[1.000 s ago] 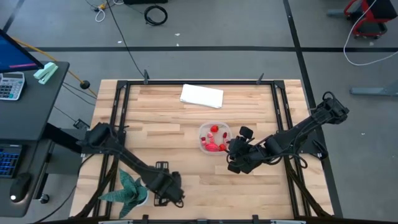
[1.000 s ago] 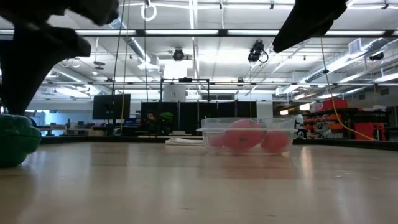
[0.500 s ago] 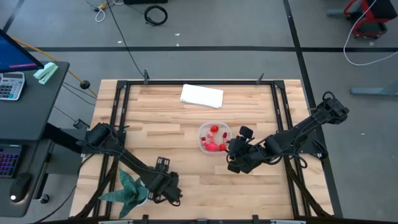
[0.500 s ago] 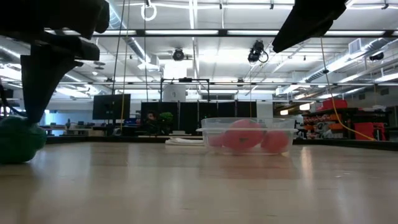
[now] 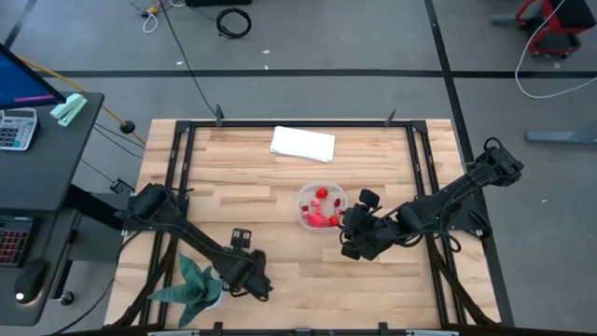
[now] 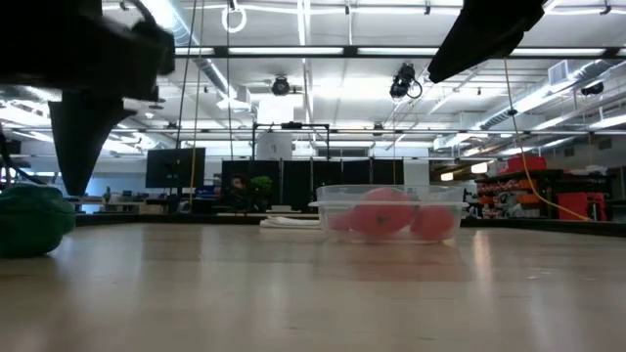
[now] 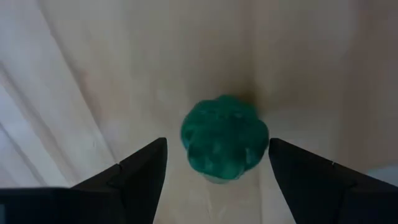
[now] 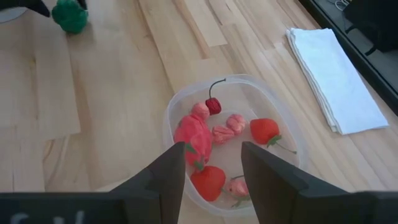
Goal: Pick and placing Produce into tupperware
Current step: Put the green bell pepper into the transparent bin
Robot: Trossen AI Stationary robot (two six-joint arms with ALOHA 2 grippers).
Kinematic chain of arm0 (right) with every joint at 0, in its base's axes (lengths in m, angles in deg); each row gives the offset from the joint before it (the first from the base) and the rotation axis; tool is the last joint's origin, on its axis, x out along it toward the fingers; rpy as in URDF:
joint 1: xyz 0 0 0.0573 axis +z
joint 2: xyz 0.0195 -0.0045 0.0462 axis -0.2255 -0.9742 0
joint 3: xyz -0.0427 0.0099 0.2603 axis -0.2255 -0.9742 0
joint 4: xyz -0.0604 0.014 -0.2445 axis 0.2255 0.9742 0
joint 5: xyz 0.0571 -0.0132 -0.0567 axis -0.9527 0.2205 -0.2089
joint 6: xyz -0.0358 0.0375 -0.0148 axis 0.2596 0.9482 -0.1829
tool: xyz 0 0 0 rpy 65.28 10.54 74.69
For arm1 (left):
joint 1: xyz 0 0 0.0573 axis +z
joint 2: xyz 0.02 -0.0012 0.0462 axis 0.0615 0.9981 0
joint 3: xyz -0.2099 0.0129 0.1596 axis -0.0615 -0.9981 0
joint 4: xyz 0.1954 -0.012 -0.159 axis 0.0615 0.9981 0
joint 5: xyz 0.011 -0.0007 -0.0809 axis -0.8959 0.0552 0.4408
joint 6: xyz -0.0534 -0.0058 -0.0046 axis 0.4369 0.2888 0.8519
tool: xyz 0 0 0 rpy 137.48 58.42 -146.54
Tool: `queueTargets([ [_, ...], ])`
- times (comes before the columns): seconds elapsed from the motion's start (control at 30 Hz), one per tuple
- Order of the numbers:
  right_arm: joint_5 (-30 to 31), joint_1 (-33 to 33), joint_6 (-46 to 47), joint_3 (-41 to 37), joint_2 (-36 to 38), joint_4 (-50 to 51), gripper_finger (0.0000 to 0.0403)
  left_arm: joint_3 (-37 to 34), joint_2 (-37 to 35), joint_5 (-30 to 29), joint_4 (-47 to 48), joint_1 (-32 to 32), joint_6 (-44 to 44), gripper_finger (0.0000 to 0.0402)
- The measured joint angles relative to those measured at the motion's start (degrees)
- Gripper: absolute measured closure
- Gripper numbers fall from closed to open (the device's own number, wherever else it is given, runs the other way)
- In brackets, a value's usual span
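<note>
While our left gripper (image 7: 217,163) hangs wide open over one green piece (image 7: 224,138) lying near the desk's (image 5: 280,177) near-left corner, beside the one spiky plant (image 5: 191,283), our right gripper (image 8: 211,163) waits with fingers spread high above the desk by the tupperware's (image 8: 177,106) right side. We count one tupperware near the desk's middle — roughly seven red and pink pieces (image 8: 194,135) inside — and one white cloth (image 5: 302,144) by the far edge.
</note>
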Motion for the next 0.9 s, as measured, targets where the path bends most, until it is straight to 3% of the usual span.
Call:
queueTargets([
  [0.5, 0.3, 0.0, 0.0, 0.0, 0.0, 0.0, 0.0238, -6.4, 0.0, -0.2, -6.0, 0.5, 2.5, 0.0116],
  [0.7, 0.3, 0.0, -0.1, 0.0, 0.0, 0.0, 0.0238, -6.5, 0.0, -2.8, -6.9, 2.0, 2.6, 0.0159],
  [0.9, 0.4, 0.0, -0.2, 0.0, 0.0, 0.0, 0.0238, -4.0, 0.1, -10.9, -6.0, 5.4, 5.5, 0.0196],
])
